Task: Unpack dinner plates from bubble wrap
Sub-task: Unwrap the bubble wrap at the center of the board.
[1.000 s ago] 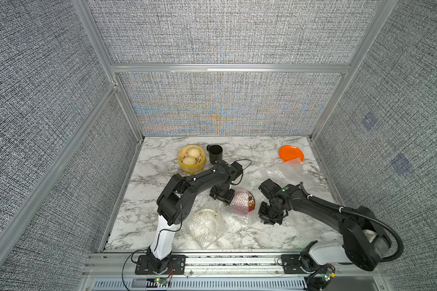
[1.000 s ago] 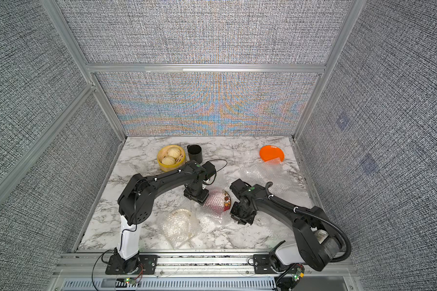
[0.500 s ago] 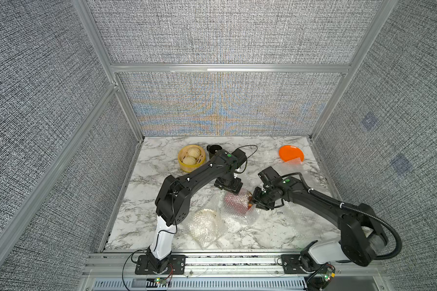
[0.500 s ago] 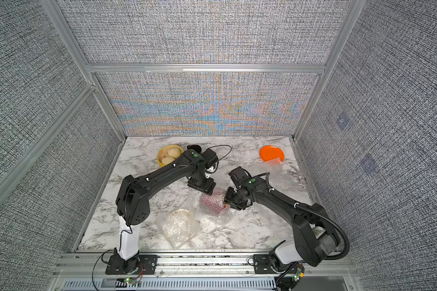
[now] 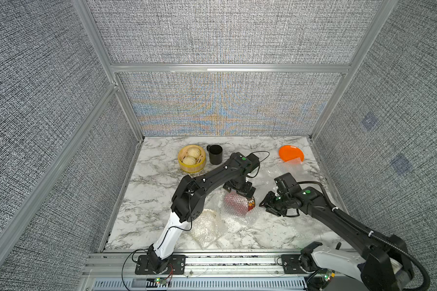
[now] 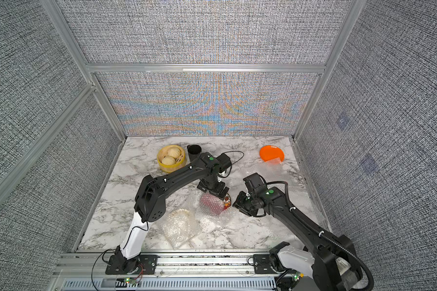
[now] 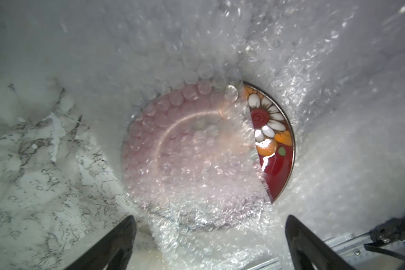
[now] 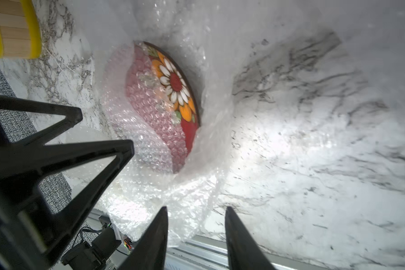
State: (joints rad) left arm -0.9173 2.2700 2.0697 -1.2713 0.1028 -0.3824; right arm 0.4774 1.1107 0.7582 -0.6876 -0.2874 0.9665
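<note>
Nearest the front edge, in front of and to the left of the dark red round plate with the flower-patterned rim (image 7: 275, 152), sits a closed bundle of clear whitish bubble wrap (image 5: 207, 226). A pale round shape shows through it, so that one looks unopened.

The red plate itself lies on the marble worktop (image 5: 162, 181) about mid-depth. A fold of bubble wrap (image 7: 192, 149) covers most of its face, leaving only a crescent of rim bare, and more wrap is spread beneath it. The left fingers (image 7: 117, 238) hang directly over the plate, spread wide and holding nothing. The right fingers (image 8: 156, 236) hover just beside its bare edge, partly apart, with nothing gripped.

Well behind the red plate on the right, the bright orange round plate (image 5: 289, 152) is unwrapped, with the edge of a loose sheet (image 5: 285, 173) overlapping it. Behind on the left stand a yellow round steamer basket of pale buns (image 5: 191, 158) and a black cup (image 5: 215, 154).

The risk I see is a pinch that catches rim and wrap together. The glazed plate would then rise with the sheet and could slip out. Tugging the lower layer could drag the plate along, and the two arms are close enough to collide.
</note>
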